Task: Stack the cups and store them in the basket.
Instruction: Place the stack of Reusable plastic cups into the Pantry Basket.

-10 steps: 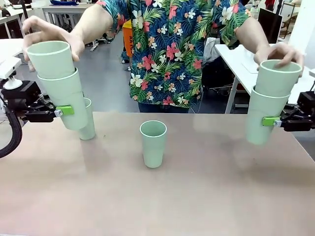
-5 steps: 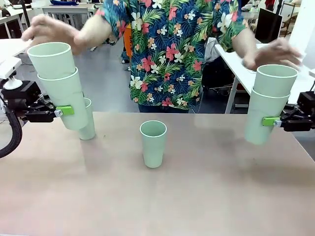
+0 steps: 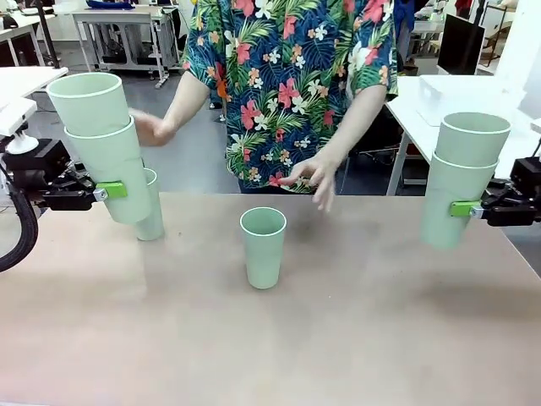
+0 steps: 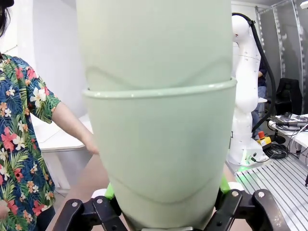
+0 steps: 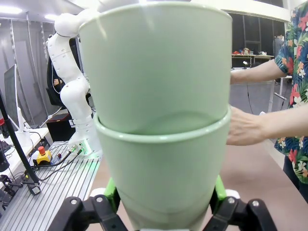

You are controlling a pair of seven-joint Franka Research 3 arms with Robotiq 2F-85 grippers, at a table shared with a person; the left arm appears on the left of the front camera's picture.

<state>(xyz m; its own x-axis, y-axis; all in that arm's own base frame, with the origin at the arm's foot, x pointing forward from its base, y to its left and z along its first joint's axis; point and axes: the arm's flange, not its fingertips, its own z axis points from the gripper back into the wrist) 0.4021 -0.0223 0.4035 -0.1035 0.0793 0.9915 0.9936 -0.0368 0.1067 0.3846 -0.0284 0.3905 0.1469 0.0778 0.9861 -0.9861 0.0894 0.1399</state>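
Mint-green cups, six: two nested pairs in the air, two singles on table [image 3: 338,338]. Left tool [image 3: 118,190] closed on left stack [image 3: 106,144], green pads pressed to lower cup's wall near its base; stack above table's left side, top leaning outward. Same grip from left wrist: left tool [image 4: 163,219] tight on both sides of left stack [image 4: 159,144]. Right tool [image 3: 457,208] closed on right stack [image 3: 463,182] likewise, pads on lower cup, above table's right edge, nearly upright; from right wrist, right tool [image 5: 161,214] clamped on right stack [image 5: 159,159]. Rear cup [image 3: 153,216] upright on table just behind left stack, partly hidden. Middle cup [image 3: 263,248] upright at table's centre, well apart from both stacks. One hand [image 3: 311,178] open over far edge, beyond middle cup, not touching. Other hand [image 3: 150,128] farther back, blurred.
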